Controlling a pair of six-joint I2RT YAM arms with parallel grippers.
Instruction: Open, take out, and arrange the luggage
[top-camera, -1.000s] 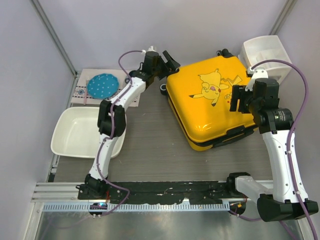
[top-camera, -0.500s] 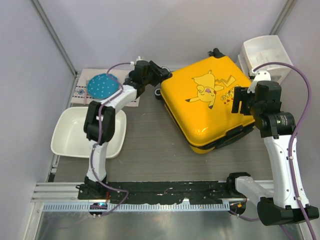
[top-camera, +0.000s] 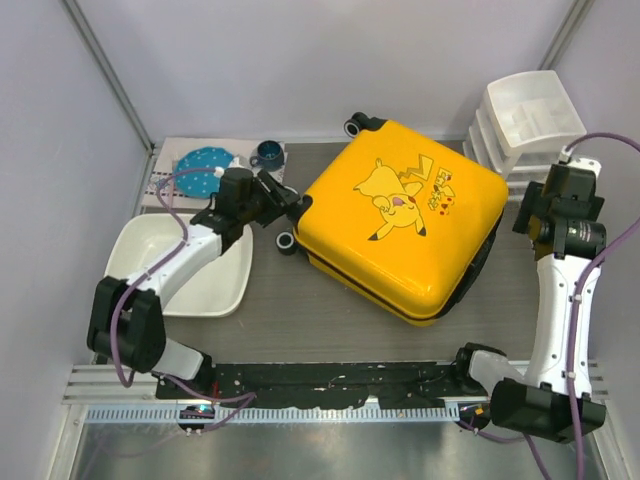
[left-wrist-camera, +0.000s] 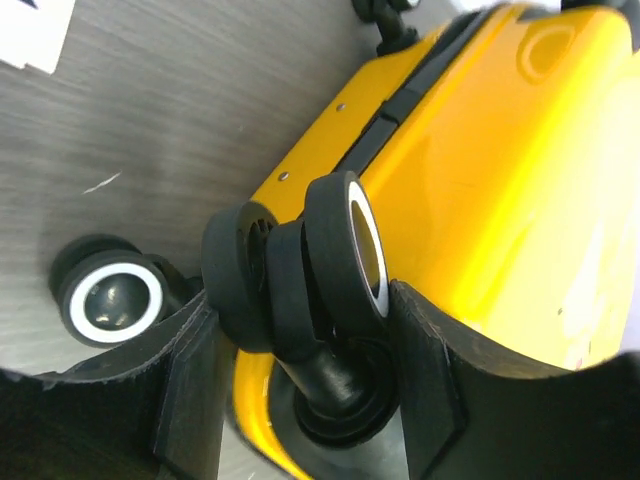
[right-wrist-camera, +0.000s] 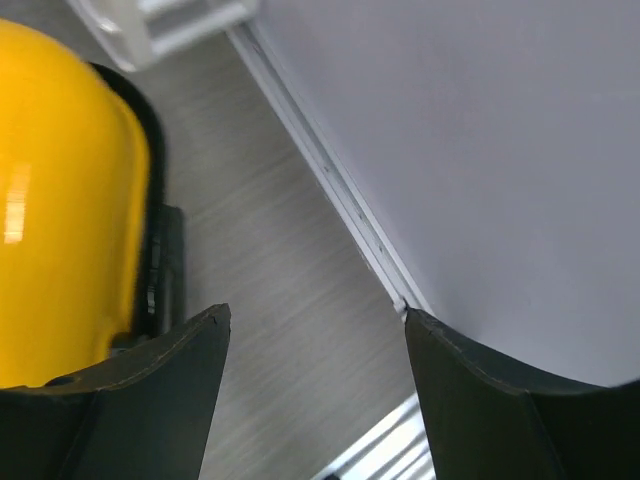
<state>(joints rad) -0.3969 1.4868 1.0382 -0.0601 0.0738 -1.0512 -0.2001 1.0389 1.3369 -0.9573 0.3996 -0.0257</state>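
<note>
Left wrist: left jaws seemingly tight around round black wheel (left-wrist-camera: 338, 250) of glossy yellow luggage (left-wrist-camera: 490, 180); right jaws wide, empty

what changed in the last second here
The left gripper closed on a wheel and dragged that end of the luggage left and toward the arms, turning it. The right gripper backed off to the right, open. The white tray and drawer unit stayed put.

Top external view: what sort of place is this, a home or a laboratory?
Most likely a robot test cell in a laboratory, not a home: plain grey partition walls, a metal mounting rail, and staged props, the luggage, a white tray and a drawer unit.
</note>
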